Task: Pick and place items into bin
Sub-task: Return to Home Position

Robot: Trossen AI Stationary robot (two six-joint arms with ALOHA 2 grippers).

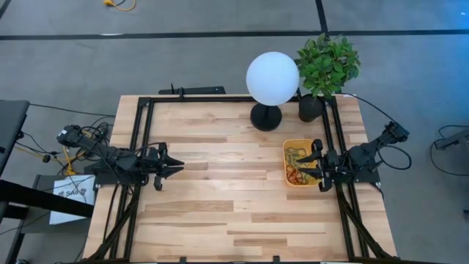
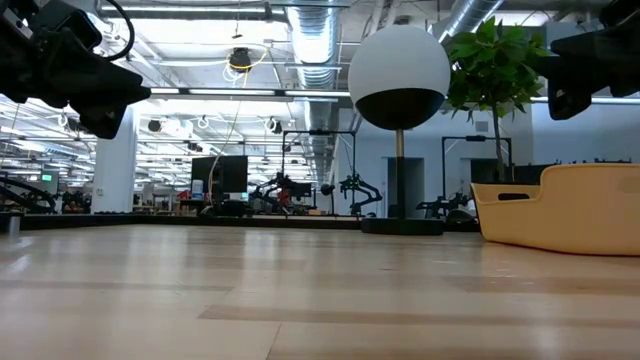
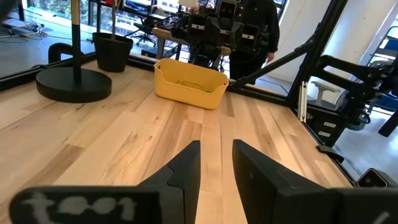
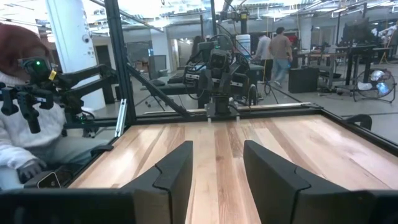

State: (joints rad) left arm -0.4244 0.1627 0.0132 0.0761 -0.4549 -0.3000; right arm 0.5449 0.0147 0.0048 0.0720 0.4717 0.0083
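The right claw (image 1: 318, 166) hangs over the bin (image 1: 287, 163), above the edge closest to its own arm. Its two fingers are partly apart and hold nothing. I think that is because it has nothing more to carry. The rubber bands (image 1: 299, 169) lie in a mixed heap inside the bin, under and just ahead of this claw. I can see red and green ones. The others are too small to tell.

The left claw (image 1: 173, 167) waits far across the table (image 1: 220, 205) and points at the bin. Its fingers are a little apart, with nothing between them. The bin sits well ahead of it, with bare wood in between.

I can spot no bands on the wood by either claw. So I think the picking is about done, and both arms only need to go to their rest spots.
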